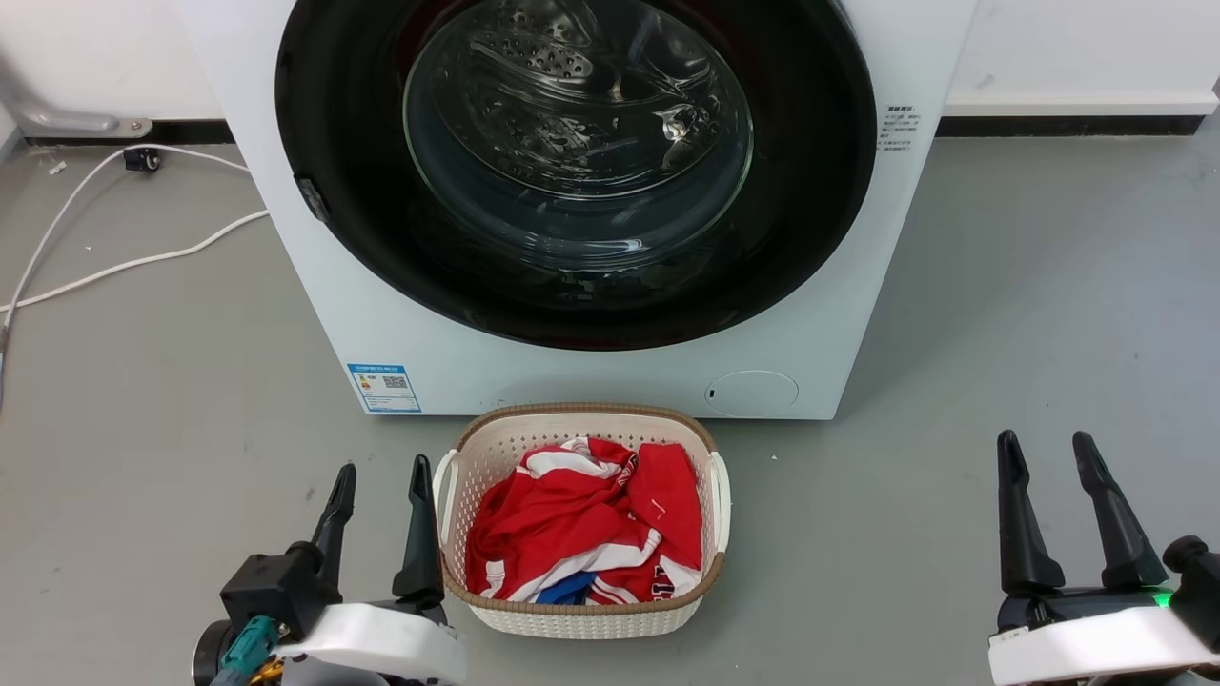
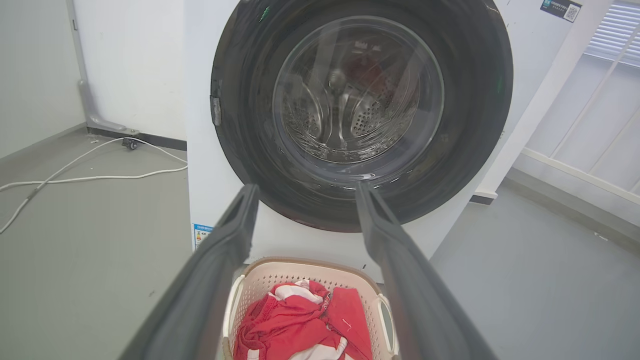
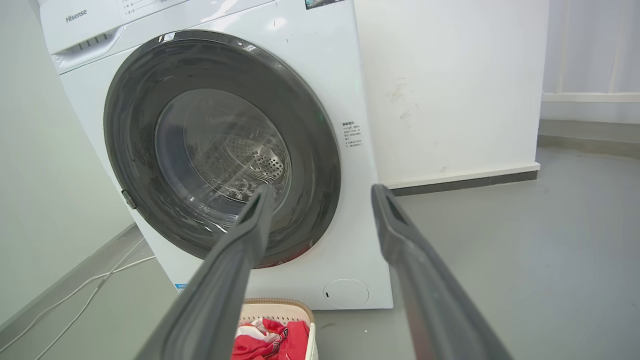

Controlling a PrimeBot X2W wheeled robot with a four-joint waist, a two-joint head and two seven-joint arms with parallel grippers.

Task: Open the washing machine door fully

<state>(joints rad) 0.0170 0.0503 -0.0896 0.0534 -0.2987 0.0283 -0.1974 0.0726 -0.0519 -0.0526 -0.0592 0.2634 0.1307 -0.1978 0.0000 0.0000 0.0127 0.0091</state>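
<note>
The washing machine door (image 1: 362,191) is a big glossy black disc with a clear glass bowl centre, lying flat against the white machine front (image 1: 286,248). A small latch tab (image 1: 312,198) sits on its left rim. The door (image 2: 475,90) also faces the left wrist camera, and in the right wrist view the door (image 3: 130,125) is seen from the right. My left gripper (image 1: 381,476) hangs low at the lower left, open and holding nothing. My right gripper (image 1: 1048,453) is at the lower right, open too. Both are well short of the door.
A cream laundry basket (image 1: 581,424) with red and white clothes stands on the grey floor right before the machine, between my grippers. White cables (image 1: 124,262) trail over the floor at the left. A small round white flap (image 1: 751,393) sits low on the machine front.
</note>
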